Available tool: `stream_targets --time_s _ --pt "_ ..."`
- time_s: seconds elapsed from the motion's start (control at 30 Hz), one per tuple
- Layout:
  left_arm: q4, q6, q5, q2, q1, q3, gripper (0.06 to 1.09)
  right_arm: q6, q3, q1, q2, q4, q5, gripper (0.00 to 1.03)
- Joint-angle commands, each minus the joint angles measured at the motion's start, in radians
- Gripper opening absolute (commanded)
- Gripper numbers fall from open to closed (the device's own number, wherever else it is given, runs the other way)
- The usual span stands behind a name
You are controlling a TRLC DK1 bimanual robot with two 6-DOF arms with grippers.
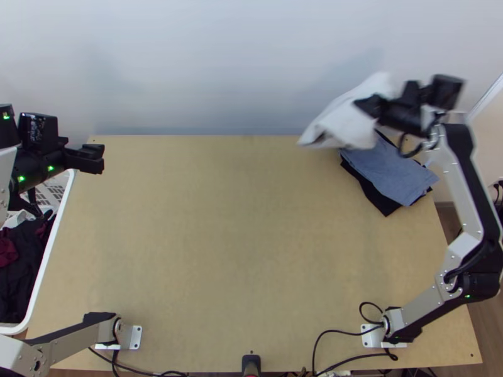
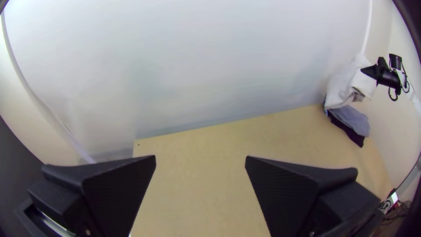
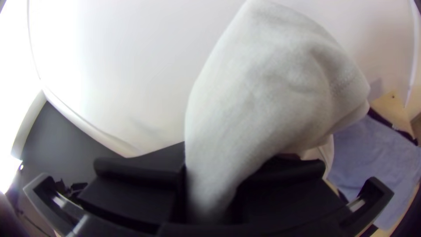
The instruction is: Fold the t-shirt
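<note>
Free tabletop [image 1: 220,239] left of 1 cloth stack [image 1: 393,173]

T-shirt [image 1: 342,125] off-white, greyer in its creases; blue cloth [image 1: 393,169] a muted denim shade, paler flecks mottling it in the right wrist view, black cloth [image 1: 383,205] beneath. Table [image 1: 220,220] light tan, wall [image 1: 220,63] pale bluish-white in the top view, bin [image 1: 48,251] white-rimmed, dark red cloth [image 1: 6,251] and near-black clothing [image 1: 25,270] inside. Left gripper [image 1: 99,157] and right gripper [image 1: 371,105] both black, fine parallel lines patterning the left one's pads [image 2: 116,193]; arm links [image 1: 451,173] silvery-white, small lights [image 1: 21,178] bright green, cables [image 1: 327,333] black.
</note>
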Motion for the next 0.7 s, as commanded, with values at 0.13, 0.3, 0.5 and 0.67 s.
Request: stream_targets --time_s 0.13,0.3,0.5,0.67 --pt "0.015 -0.001 -0.005 -0.017 0.01 -0.02 1.05 0.007 0.11 -0.108 0.016 0.037 -0.01 0.03" --pt "0.027 0.005 -0.005 -0.013 0.01 -0.017 1.05 -0.001 0.156 -0.151 0.094 0.039 -0.019 0.03" --pt "0.028 0.005 -0.004 -0.011 0.01 -0.019 1.05 -0.027 0.157 -0.176 0.177 0.039 -0.045 0.03" --pt "0.028 0.005 -0.004 -0.008 0.009 -0.017 1.05 -0.054 0.122 -0.2 0.204 0.029 -0.055 0.03"
